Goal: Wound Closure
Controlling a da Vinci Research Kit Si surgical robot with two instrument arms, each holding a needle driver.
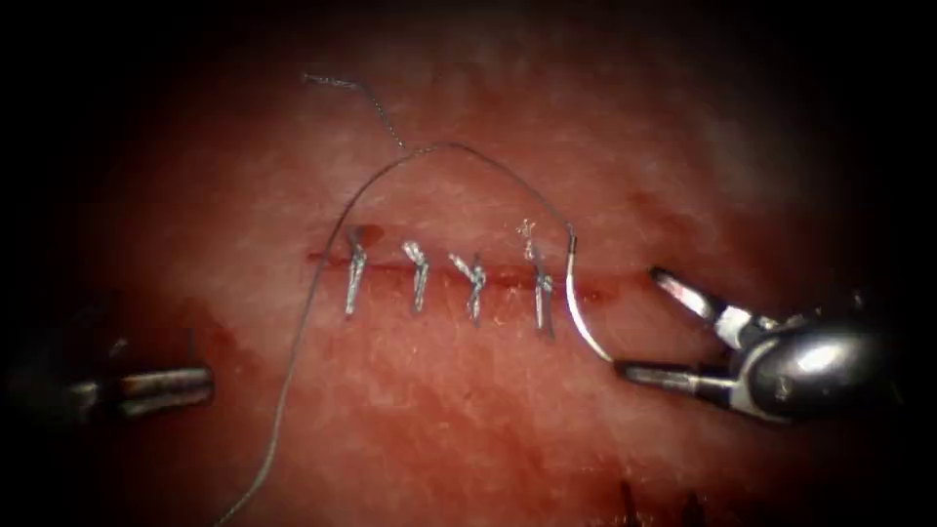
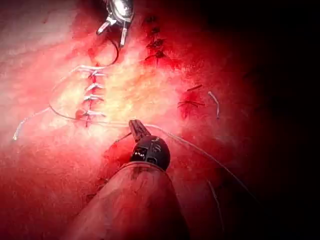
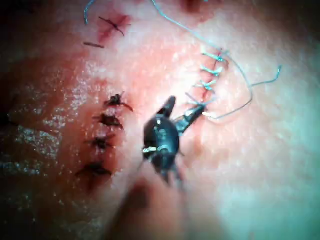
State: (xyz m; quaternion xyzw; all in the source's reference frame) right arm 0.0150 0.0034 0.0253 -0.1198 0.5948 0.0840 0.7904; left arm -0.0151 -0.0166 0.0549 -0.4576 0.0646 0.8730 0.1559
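At the right of the endoscope frame we see the right tool point(image 1: 639, 327) with its fingers spread wide, holding nothing; the lower finger's tip touches the curved needle point(image 1: 578, 312). The needle lies across the cut point(image 1: 605, 285) in the tissue point(image 1: 468, 420), right of four stitches point(image 1: 444, 281), trailing thread point(image 1: 293, 361). At lower left, the left tool point(image 1: 200, 384) has its fingers closed, empty.
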